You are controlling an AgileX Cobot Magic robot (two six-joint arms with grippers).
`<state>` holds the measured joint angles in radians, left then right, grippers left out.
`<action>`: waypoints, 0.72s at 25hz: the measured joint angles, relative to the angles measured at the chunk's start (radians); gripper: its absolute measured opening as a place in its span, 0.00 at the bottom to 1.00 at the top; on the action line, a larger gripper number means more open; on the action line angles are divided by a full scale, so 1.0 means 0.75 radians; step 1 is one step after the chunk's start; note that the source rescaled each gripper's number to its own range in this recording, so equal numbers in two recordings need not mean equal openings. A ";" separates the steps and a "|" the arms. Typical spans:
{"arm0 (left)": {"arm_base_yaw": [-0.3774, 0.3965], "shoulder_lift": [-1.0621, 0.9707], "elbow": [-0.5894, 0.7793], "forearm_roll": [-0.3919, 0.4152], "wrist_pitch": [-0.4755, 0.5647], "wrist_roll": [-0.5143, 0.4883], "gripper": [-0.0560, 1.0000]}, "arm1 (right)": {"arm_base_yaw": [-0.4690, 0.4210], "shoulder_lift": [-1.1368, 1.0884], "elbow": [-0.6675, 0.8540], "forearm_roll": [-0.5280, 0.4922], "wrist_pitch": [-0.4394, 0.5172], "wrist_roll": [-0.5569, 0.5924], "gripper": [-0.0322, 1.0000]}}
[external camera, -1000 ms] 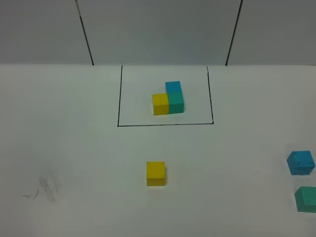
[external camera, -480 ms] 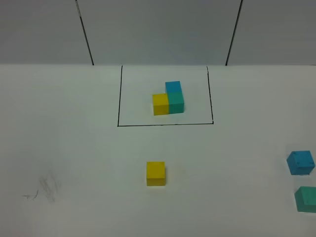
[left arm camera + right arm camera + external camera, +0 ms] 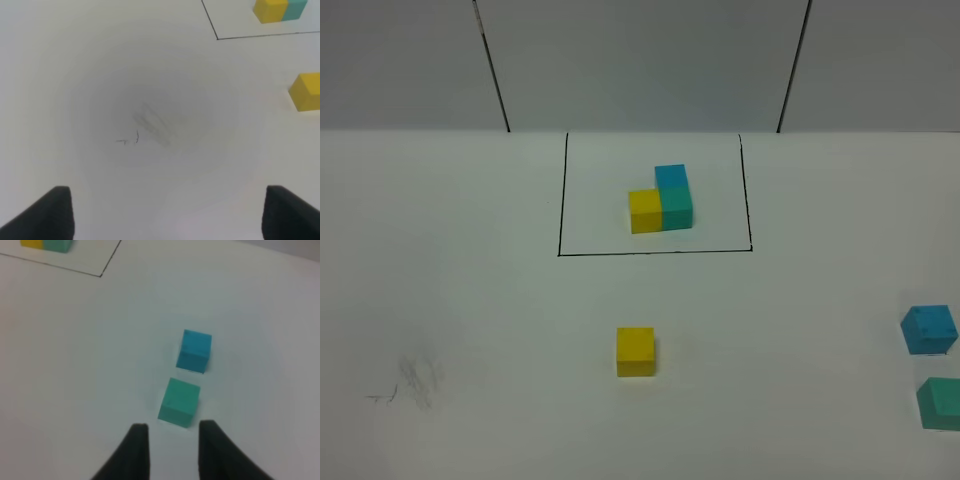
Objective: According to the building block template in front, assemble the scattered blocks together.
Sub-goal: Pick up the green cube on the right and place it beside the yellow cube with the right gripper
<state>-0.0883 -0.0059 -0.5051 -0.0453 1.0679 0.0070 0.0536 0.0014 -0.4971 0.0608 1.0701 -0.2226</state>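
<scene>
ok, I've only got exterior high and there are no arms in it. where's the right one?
Observer: Right gripper is aimed at the teal block, which lies just ahead of its tips. Jaws partly open, holding nothing.
Operator: and the left?
Observer: Left gripper hangs over the smudge on the table. Jaws wide open, nothing between them.
</scene>
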 joint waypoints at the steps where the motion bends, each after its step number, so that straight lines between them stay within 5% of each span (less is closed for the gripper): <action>1: 0.000 0.000 0.000 0.000 0.000 0.000 0.78 | 0.000 0.000 0.000 0.000 0.000 0.000 0.03; 11: 0.000 0.000 0.000 0.000 0.000 -0.001 0.78 | 0.000 0.000 0.000 0.000 0.000 0.001 0.04; 18: 0.000 0.000 0.000 0.000 0.000 -0.001 0.78 | 0.000 0.063 0.000 -0.022 -0.001 0.096 0.31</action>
<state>-0.0883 -0.0059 -0.5051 -0.0455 1.0679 0.0063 0.0536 0.0489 -0.4971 0.0441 1.0692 -0.1502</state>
